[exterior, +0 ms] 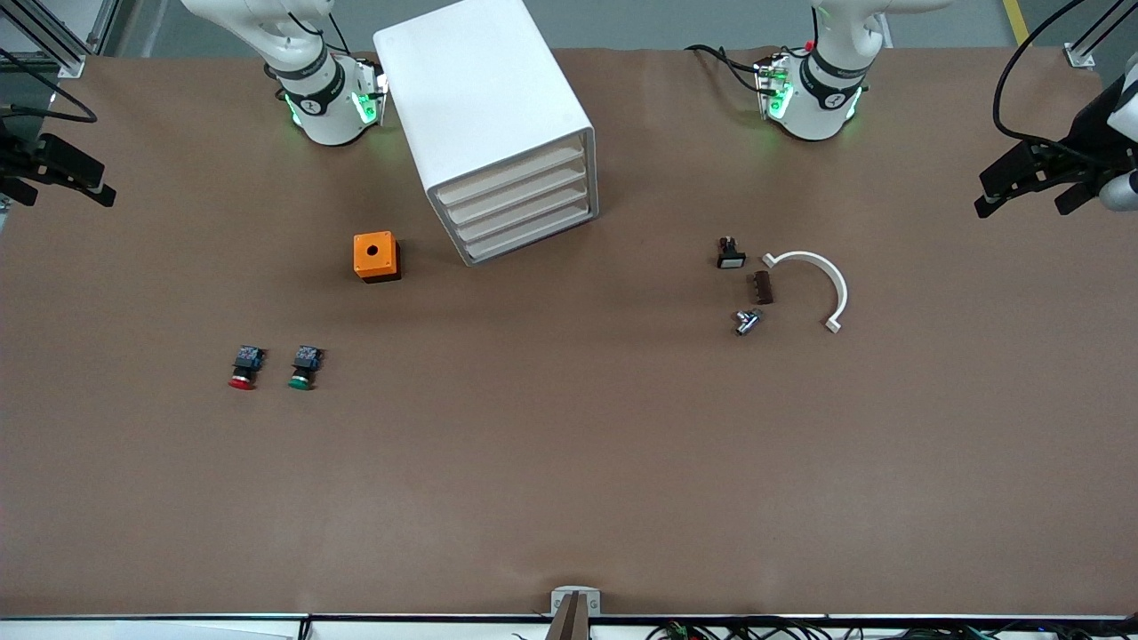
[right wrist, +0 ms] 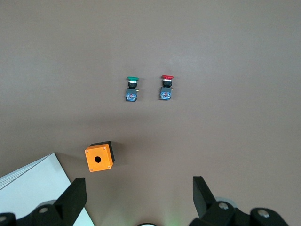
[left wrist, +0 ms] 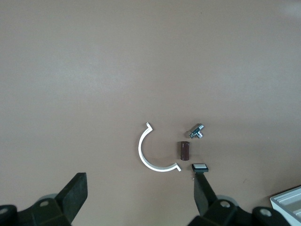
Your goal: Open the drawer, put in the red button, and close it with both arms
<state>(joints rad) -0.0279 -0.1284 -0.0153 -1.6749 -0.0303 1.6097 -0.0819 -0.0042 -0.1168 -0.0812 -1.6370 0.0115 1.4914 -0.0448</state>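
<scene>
While both arms wait, raised at the table's two ends, the table (exterior: 569, 462) carries everything else. Largest is the white drawer cabinet (exterior: 484, 116) near the edge where the bases stand, all four drawers shut. The left gripper (exterior: 1022, 187) hangs over the left arm's end, jaws wide apart and empty; the right gripper (exterior: 62, 173) hangs over the right arm's end, equally spread and empty. An orange box (exterior: 376, 256) sits beside the cabinet. A white clip (exterior: 822, 280) lies toward the left arm's end. The red button (exterior: 244, 366) lies toward the right arm's end, just beside the green button (exterior: 304, 367).
</scene>
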